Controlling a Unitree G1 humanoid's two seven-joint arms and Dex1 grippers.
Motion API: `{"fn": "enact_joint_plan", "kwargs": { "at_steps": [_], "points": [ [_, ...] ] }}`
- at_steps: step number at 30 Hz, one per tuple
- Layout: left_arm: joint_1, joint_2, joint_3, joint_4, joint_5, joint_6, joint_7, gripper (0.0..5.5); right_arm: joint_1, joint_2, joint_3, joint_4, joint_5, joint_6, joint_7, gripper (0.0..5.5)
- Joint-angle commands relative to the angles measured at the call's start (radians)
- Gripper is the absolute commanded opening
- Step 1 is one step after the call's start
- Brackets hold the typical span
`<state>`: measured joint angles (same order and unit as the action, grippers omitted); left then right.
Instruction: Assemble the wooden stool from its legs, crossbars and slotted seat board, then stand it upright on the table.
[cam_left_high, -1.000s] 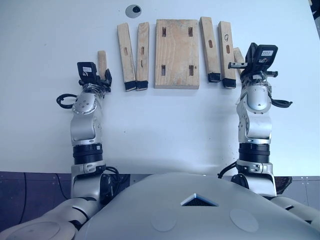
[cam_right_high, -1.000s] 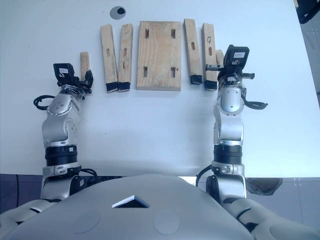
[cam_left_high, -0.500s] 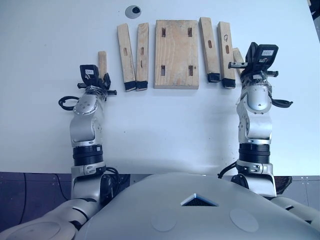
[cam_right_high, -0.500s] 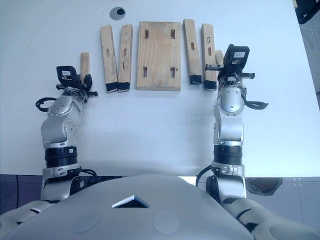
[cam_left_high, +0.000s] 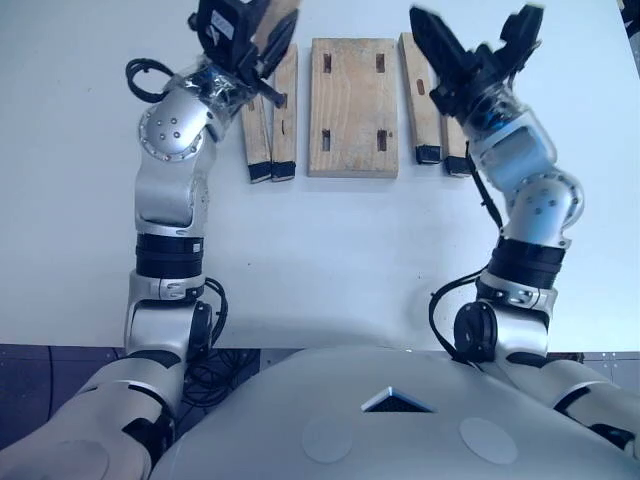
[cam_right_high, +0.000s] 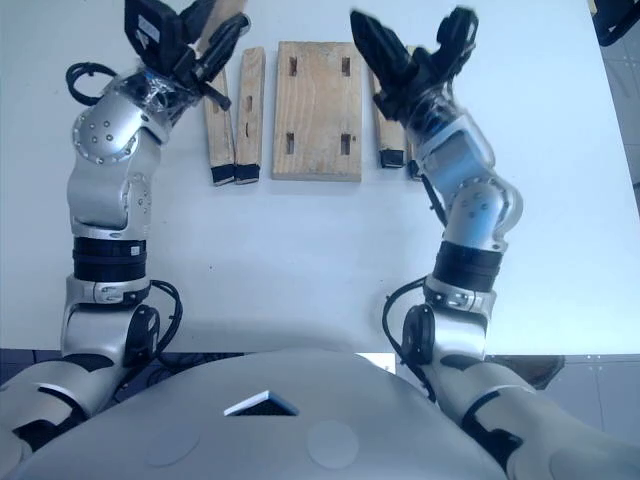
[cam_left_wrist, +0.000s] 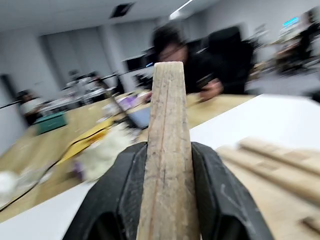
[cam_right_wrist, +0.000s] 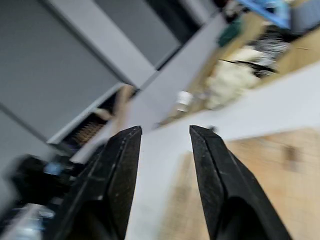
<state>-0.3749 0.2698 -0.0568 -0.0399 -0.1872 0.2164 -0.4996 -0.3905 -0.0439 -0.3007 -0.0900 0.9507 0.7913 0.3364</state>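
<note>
Crossbar (cam_left_wrist: 167, 150) between the left jaws

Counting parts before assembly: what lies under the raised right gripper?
Below the open right gripper lie two legs beside the seat board: one shows almost whole, the other only at its dark-capped end. The arm covers the rest, so any smaller piece there cannot be seen.

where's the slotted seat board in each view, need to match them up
left eye view: seat board top centre, flat on the white table.
right eye view: same board, top, just left of centre.
left wrist view: blurred wood past the held crossbar; cannot tell which piece is it.
right wrist view: probably the wide slotted wood beyond the right gripper.
shared landmark: the white table.
</note>
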Motion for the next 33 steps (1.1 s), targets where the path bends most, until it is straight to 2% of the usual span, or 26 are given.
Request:
{"fn": "enact_joint_plan", "kwargs": {
  "at_steps": [1, 3, 9, 20, 25, 26, 29, 33],
  "points": [
    [0.007, -0.010, -0.041, -0.064, -0.050, 0.056, -0.056, 1.26, -0.030, 0.016, -0.061, 0.018, 0.198, 0.118, -0.078, 2.55],
    [0.020, -0.019, -0.068, -0.098, -0.064, 0.077, -0.071, 1.26, -0.036, 0.006, -0.059, 0.032, 0.256, 0.161, -0.107, 2.78],
    [0.054, -0.028, -0.123, -0.170, -0.066, 0.107, -0.081, 1.26, -0.060, -0.001, -0.052, 0.069, 0.313, 0.180, -0.165, 2.78],
    [0.073, -0.022, -0.152, -0.164, 0.016, 0.045, -0.052, 1.26, -0.067, -0.015, -0.049, 0.102, 0.337, 0.153, -0.235, 0.87],
    [0.078, -0.021, -0.162, -0.159, 0.045, 0.030, -0.048, 1.25, -0.069, -0.025, -0.034, 0.099, 0.302, 0.130, -0.236, 0.39],
    [0.080, -0.022, -0.167, -0.158, 0.052, 0.030, -0.046, 1.62, -0.069, -0.026, -0.024, 0.090, 0.283, 0.119, -0.234, 0.39],
    [0.087, -0.029, -0.173, -0.160, 0.061, 0.027, -0.041, 2.03, -0.066, -0.026, 0.000, 0.068, 0.235, 0.094, -0.226, 0.39],
    [0.085, -0.052, -0.162, -0.149, 0.066, 0.035, -0.003, 2.63, -0.034, -0.086, 0.096, 0.067, -0.084, -0.102, -0.226, 0.39]
  ]
}}
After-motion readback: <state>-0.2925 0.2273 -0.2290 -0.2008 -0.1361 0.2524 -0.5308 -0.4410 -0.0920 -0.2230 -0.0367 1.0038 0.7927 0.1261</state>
